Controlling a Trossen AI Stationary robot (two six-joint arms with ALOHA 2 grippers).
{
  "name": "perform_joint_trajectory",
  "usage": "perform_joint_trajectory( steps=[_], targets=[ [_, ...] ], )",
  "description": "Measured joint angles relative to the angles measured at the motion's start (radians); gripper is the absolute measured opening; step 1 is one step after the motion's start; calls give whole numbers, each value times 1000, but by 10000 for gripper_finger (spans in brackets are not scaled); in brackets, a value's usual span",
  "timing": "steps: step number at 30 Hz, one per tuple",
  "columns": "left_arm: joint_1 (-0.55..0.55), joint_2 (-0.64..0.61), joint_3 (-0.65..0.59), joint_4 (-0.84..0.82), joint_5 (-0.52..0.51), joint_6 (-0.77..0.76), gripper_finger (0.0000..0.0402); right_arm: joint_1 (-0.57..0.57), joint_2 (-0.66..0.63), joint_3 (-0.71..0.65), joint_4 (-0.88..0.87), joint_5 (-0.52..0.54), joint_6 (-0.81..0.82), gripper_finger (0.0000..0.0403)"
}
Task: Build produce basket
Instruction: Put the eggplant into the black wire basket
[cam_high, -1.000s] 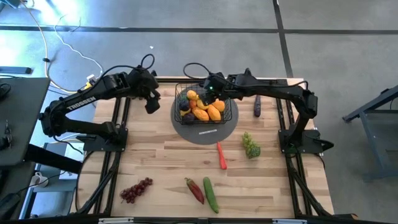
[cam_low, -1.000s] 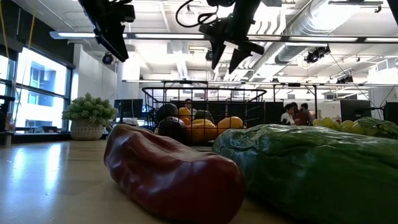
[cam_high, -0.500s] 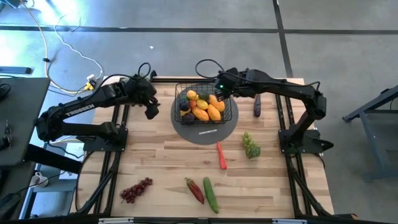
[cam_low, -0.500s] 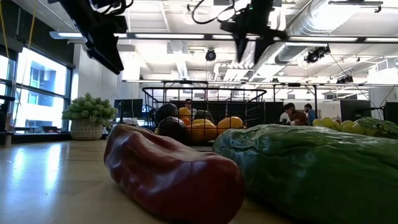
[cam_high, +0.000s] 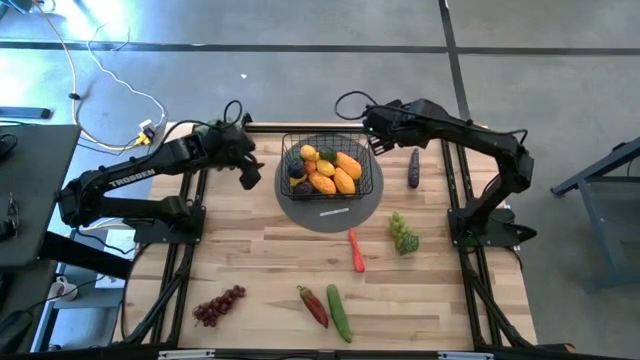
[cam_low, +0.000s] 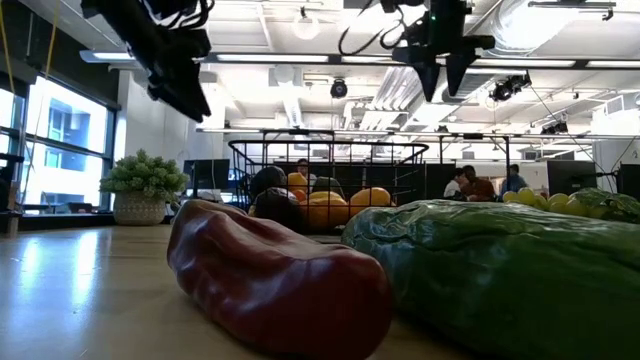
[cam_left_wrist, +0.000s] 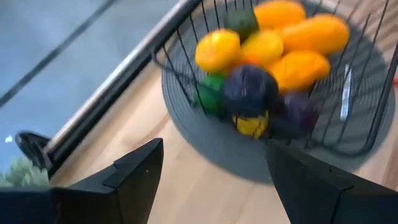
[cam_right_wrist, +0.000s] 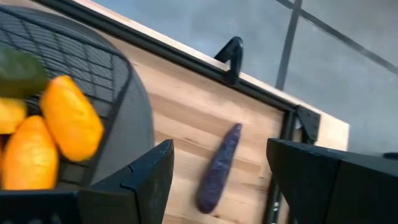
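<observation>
The black wire basket (cam_high: 329, 167) stands on a grey round disc (cam_high: 330, 212) at the table's far middle, holding yellow, orange, purple and green produce (cam_left_wrist: 267, 62). My right gripper (cam_high: 384, 143) hovers open above the table between the basket's right side and the purple aubergine (cam_right_wrist: 218, 167), holding nothing. My left gripper (cam_high: 247, 170) hangs open in the air left of the basket. On the near table lie green grapes (cam_high: 403, 234), a red chilli (cam_high: 356, 251), purple grapes (cam_high: 218, 306), a dark red pepper (cam_low: 270, 280) and a cucumber (cam_high: 339, 312).
A pale green leafy bunch (cam_low: 143, 178) stands at the table's far left corner. Black frame rails (cam_high: 186, 215) run along both sides of the tabletop. People show in the room beyond the table in the low view. Bare wood lies between the disc and the near produce.
My right gripper has moved from above the basket toward the table's right, now past the basket's right rim near the aubergine. My left gripper has shifted slightly. The produce in the basket has stayed where it was.
</observation>
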Motion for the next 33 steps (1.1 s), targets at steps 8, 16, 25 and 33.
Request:
perform_joint_trajectory(
  steps=[8, 16, 25, 33],
  targets=[
    [0, 0, 0, 197, -75, -2, 271, -98, 0, 0, -1, -37, -163, 238],
    [0, 0, 0, 378, -204, 4, 271, -199, -10, -1, -43, -78, -343, 238],
    [2, 0, 0, 477, -370, 67, 271, -285, -95, -1, -65, -79, -401, 238],
    [2, 0, 0, 479, -366, 40, 271, -322, -249, -194, 30, -80, -321, 238]
  ],
)
